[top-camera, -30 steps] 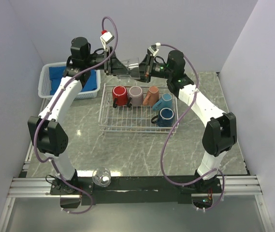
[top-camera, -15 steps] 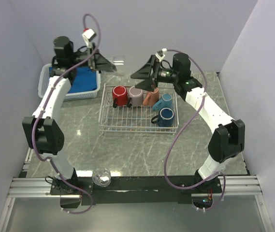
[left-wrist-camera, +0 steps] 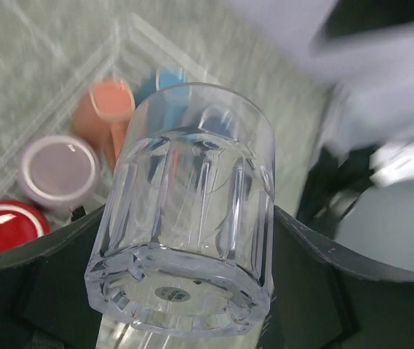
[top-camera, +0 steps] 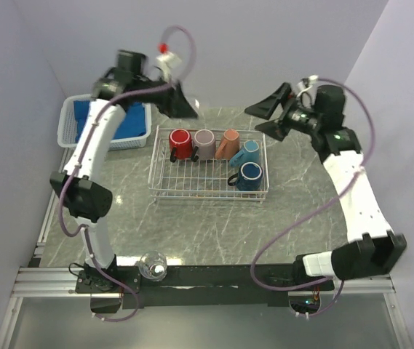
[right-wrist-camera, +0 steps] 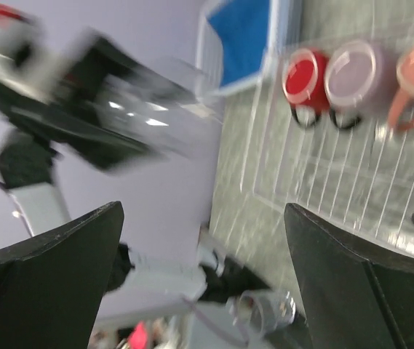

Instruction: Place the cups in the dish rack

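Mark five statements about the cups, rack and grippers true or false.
1. The left gripper holds a clear glass. True.
2. The right gripper is shut on a mug. False: it is open and empty.
3. Five mugs sit in the dish rack. True.
4. The red mug stands outside the rack. False: it is in the rack's far left corner.
5. The second glass is in the rack. False: it lies on the table.

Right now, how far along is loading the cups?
Done: five handled mugs, red, mauve, salmon, light-blue and navy, sit in the white wire dish rack. In hand: the left gripper holds one clear glass. Left: a second clear glass near the arm bases.
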You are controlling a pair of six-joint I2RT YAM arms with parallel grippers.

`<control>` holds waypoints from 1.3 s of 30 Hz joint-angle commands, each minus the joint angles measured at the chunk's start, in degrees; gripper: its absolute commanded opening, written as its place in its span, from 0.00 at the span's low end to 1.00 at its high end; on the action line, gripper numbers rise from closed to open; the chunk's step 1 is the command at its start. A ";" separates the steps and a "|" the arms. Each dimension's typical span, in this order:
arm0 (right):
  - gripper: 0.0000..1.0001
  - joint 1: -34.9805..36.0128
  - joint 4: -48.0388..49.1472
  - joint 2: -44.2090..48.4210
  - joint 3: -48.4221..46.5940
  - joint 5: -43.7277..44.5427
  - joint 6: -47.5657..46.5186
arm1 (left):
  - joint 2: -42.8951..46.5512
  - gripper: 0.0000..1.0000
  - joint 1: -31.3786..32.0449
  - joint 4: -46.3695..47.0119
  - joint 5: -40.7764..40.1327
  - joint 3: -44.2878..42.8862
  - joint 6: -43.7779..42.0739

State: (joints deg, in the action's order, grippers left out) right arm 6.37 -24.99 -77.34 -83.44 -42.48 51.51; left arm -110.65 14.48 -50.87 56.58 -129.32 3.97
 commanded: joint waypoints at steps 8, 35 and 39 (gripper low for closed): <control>1.00 -2.24 -1.90 13.35 1.17 12.15 -3.77 | -1.93 0.01 14.87 -13.64 -32.57 5.65 -30.77; 1.00 -9.71 -5.07 23.90 10.31 13.65 -3.61 | -8.09 0.01 23.66 3.49 -42.34 24.81 -34.29; 1.00 -10.06 -4.72 23.90 10.84 13.04 -3.43 | -8.70 0.02 24.54 5.96 -42.95 26.31 -33.76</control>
State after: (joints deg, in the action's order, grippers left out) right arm -3.03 -31.00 -54.02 -73.34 -28.71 48.69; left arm -118.67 37.69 -49.08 14.61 -104.62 -29.39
